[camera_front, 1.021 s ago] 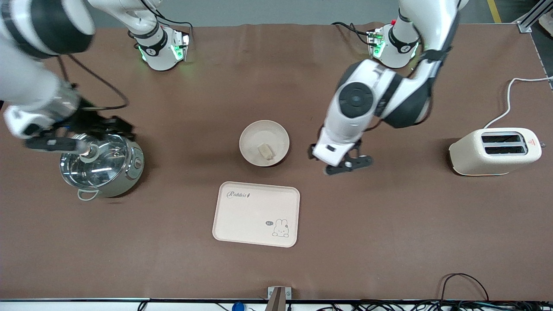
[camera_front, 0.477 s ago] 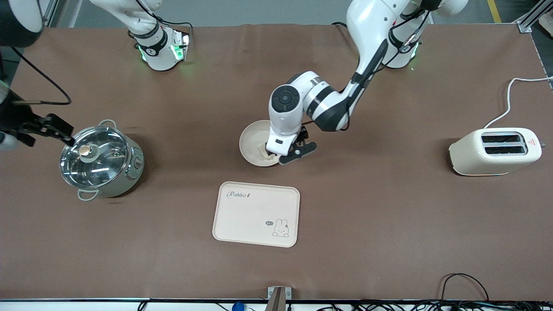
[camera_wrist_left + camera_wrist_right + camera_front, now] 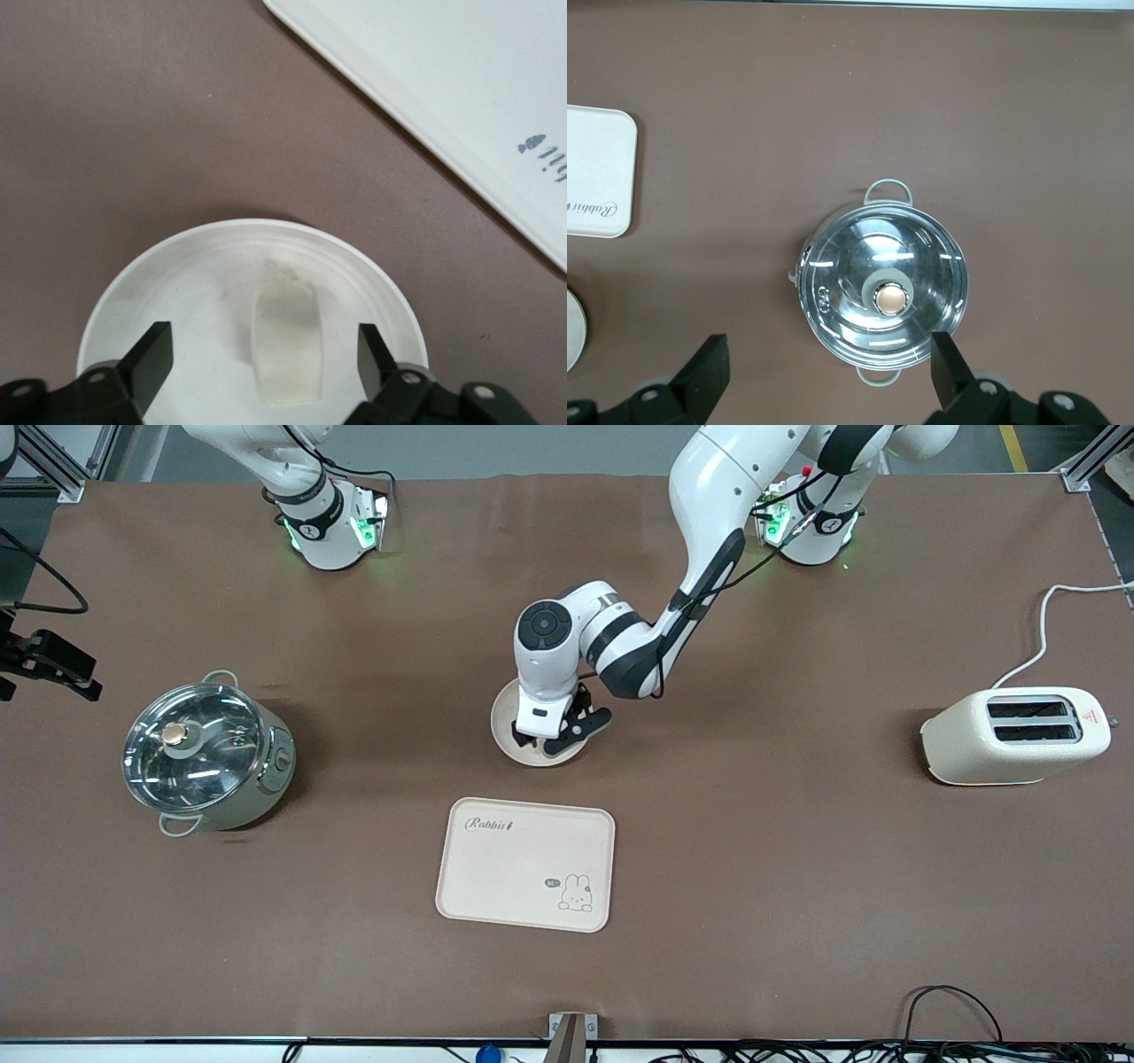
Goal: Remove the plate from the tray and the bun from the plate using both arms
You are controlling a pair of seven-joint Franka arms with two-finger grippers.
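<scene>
One bun point(image 3: 285, 341) on one plate point(image 3: 133, 288), left gripper point(image 3: 266, 354) jaws spread astride; right gripper point(image 3: 828, 367) jaws spread

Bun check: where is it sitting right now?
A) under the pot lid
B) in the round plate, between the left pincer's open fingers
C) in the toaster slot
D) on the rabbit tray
B: the left wrist view shows the bun lying in the plate, with the left pincer straddling it, fingers apart.
</scene>
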